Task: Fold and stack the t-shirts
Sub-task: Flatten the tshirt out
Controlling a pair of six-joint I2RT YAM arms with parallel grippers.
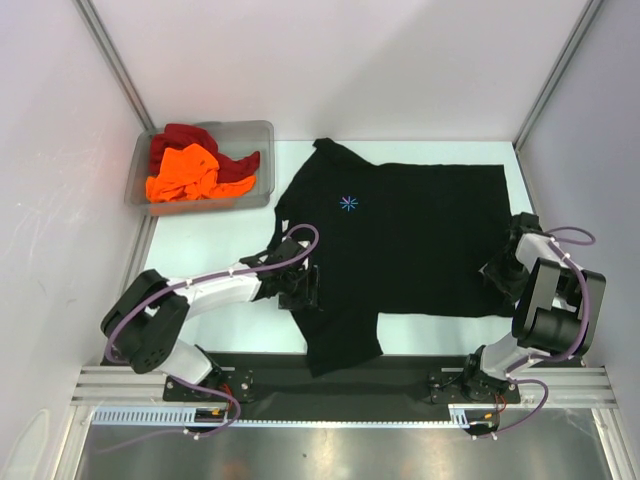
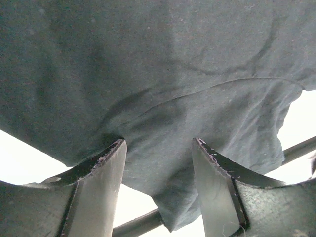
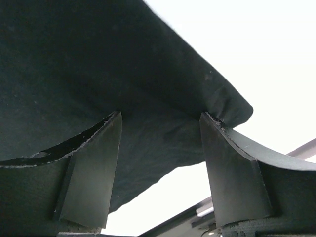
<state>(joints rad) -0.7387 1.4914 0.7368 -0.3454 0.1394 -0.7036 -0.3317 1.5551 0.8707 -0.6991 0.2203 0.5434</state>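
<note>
Fingers [image 2: 103, 168] of the left claw [image 2: 158, 142] stand apart, with a fold of the black t-shirt [image 2: 148, 74] lying in the gap between them but not pinched. The right claw [image 3: 160, 114] is spread the same way, a rounded corner of the shirt's edge sitting between its fingers and nothing clamped. Outward from the left claw, the shirt spreads flat across the bench [image 1: 220, 250] toward the right claw, with the light-blue starburst mark [image 1: 348, 203] just beyond the left claw and one sleeve trailing back from it over the near edge of the bench. The right claw sits at the near corner of the hem, well apart from the left one. Far beyond the left claw and off to its left, a clear grey bin [image 1: 262, 130] holds the orange t-shirt [image 1: 185, 172] and the dark red t-shirt [image 1: 185, 135] in a crumpled heap. The black shirt should handle as light, limp cloth: it will sag and crease wherever it is not held, and a single layer could slip from a shallow pinch. The shoulder seam by the left claw and the hem corner by the right look like the firmest places to take hold. Only the overhead view shows the whole outline, the hanging sleeve and the bin. Only the wrist views show that both claws are unclosed and how the cloth sits between the fingers.
</note>
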